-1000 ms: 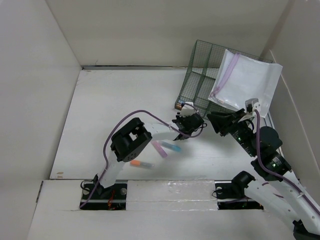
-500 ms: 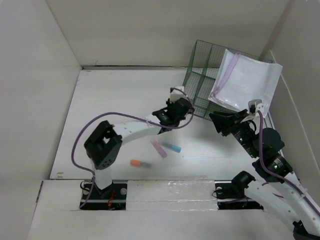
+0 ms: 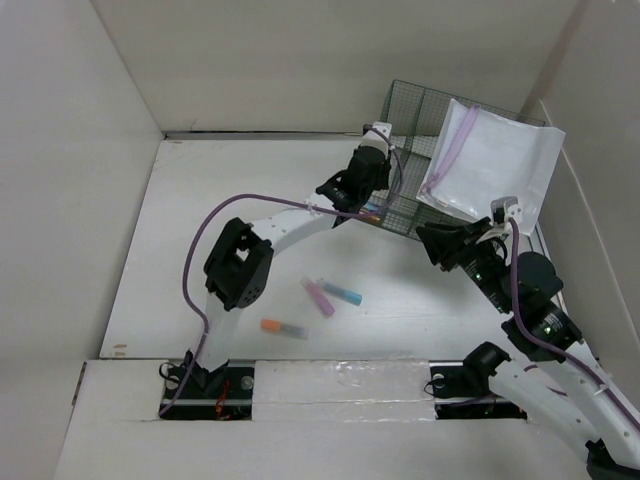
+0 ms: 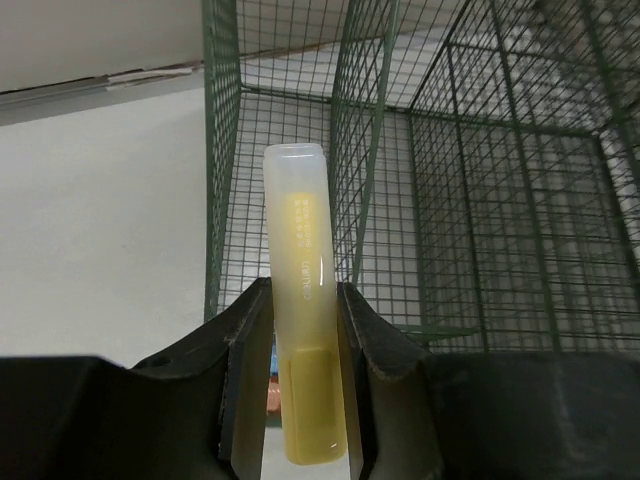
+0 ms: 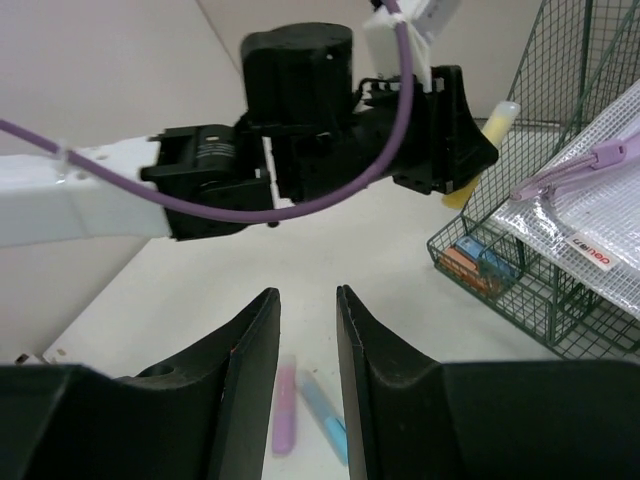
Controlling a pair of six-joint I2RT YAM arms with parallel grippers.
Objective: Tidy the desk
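The desk [image 3: 220, 220] is a white tabletop walled by white panels. My left gripper [image 3: 375, 165] is shut on a yellow highlighter [image 4: 300, 330] and holds it upright at the left front corner of the green wire basket [image 3: 400, 150]. The highlighter also shows in the right wrist view [image 5: 482, 150]. My right gripper [image 3: 440, 245] is open and empty, hovering above the desk just in front of the basket. Through its fingers [image 5: 255, 340] I see a pink highlighter [image 5: 284, 410] and a blue one [image 5: 325, 410] lying on the desk.
The pink highlighter [image 3: 319, 297], the blue one [image 3: 343, 294] and an orange one [image 3: 280, 327] lie near the desk's middle front. A clear zip pouch [image 3: 490, 160] rests on the basket's right side. Orange and blue items [image 5: 475, 262] lie in a front compartment.
My left arm has swung from the desk's middle up to the basket's left front corner, carrying the yellow highlighter. The right arm has barely moved.
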